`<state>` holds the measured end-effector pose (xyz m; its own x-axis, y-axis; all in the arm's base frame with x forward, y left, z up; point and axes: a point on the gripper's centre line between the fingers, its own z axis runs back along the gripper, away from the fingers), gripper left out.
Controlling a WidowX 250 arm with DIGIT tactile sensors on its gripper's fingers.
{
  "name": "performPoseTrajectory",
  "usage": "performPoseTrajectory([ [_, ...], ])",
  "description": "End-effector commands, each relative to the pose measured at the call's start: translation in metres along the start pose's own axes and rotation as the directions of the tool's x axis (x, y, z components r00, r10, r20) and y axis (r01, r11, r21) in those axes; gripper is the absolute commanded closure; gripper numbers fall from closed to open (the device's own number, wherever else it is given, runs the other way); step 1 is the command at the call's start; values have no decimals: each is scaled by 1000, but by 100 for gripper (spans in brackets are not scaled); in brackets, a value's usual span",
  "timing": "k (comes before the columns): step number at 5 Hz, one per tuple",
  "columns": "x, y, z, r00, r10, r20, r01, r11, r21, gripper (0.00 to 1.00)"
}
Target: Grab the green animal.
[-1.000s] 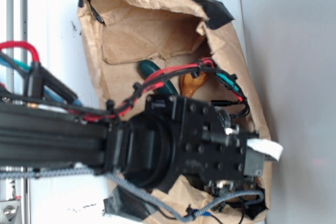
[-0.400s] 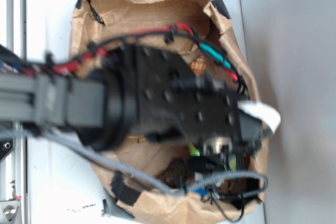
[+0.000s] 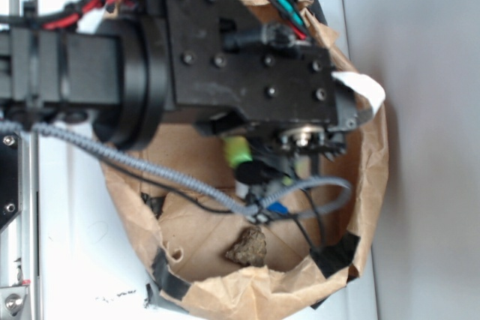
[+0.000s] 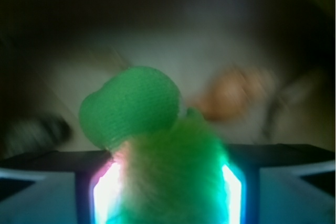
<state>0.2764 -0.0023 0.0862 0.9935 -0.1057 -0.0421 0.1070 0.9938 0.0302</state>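
The green animal (image 4: 168, 182) fills the lower middle of the wrist view, its fuzzy body pressed between the two glowing pads and its darker green head (image 4: 131, 106) sticking out ahead. My gripper (image 4: 168, 195) is shut on it. In the exterior view a yellow-green patch of the green animal (image 3: 238, 151) shows under the black gripper body (image 3: 247, 73), held above the floor of the brown paper bag (image 3: 367, 185). The fingers themselves are hidden below the gripper body there.
A brown lumpy rock (image 3: 248, 247) lies on the bag floor near the front. Black tape patches (image 3: 334, 254) hold the bag's rim. A blurred orange-brown object (image 4: 231, 93) and a dark shape (image 4: 37, 129) lie beyond the toy. Cables (image 3: 300, 200) hang under the gripper.
The arm has swung toward the back of the bag and up, carrying the green animal with it. The rock, earlier partly hidden under the gripper, now lies uncovered.
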Motion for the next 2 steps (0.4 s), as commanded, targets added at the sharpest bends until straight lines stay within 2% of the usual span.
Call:
performPoseTrajectory([
  [1,-7,17,63,973,176,151,-176,984,-12,100],
  [2,-9,17,79,981,148,124,-143,989,-44,100],
])
